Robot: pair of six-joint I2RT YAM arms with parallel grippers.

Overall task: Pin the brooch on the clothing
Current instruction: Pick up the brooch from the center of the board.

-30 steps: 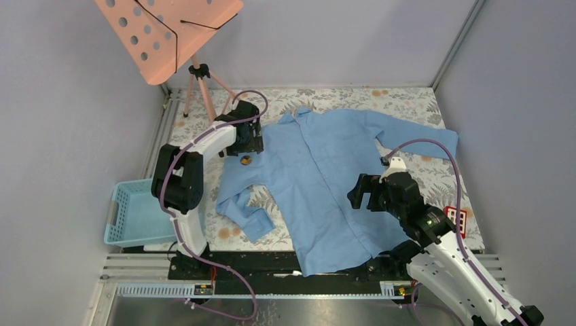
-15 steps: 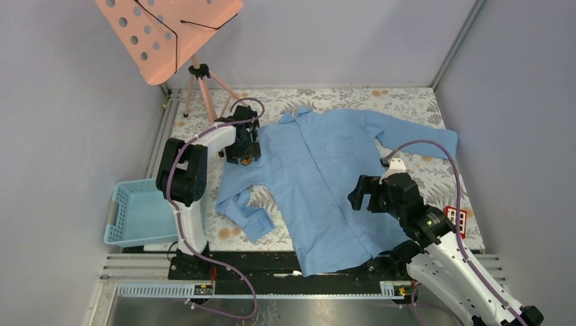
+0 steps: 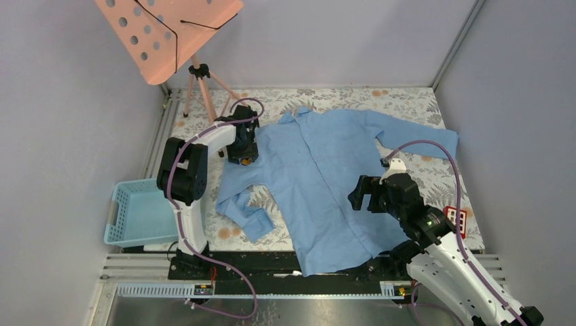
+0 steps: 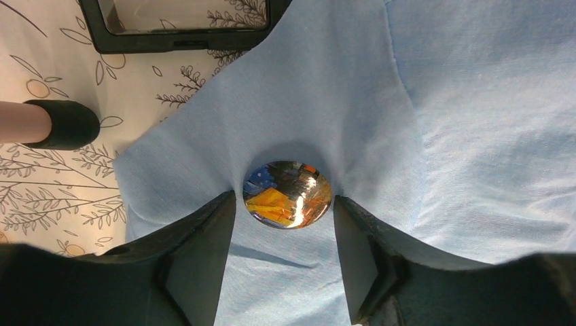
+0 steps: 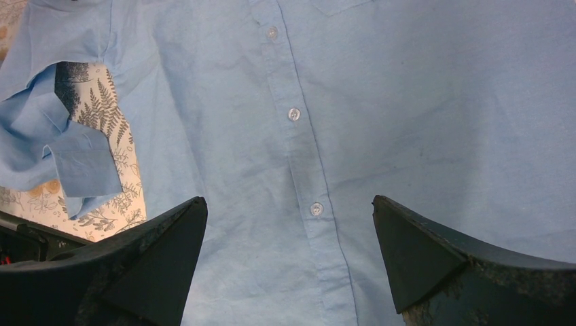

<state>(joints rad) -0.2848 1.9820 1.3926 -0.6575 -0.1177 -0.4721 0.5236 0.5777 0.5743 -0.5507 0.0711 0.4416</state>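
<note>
The brooch point(image 4: 288, 193) is a round, shiny thing with orange and blue in it. It lies on the blue shirt point(image 3: 319, 170), close to the shirt's edge by the shoulder, left of the middle in the top view. The shirt is spread flat on the worktop point(image 3: 407, 102), with its collar toward the top of the frame. Your left arm point(image 3: 204, 146) is the near one. Its jaws are right over the brooch. In the left wrist view the brooch sits in the middle of the frame, right between the two jaws, one on its left side and one on its right. The jaws are about as far apart as the brooch is wide, and both tips are very near its rim. You cannot tell if they are pinching it or only standing beside it. The brooch is round, so it has no long side to line up with. The cloth is a bit bunched around it, so you might catch the shirt too. Your right arm point(image 3: 421, 224) is well apart from the brooch. Its jaws are wide and hold nothing, and they hang over the shirt's row of buttons point(image 5: 294, 114).
</note>
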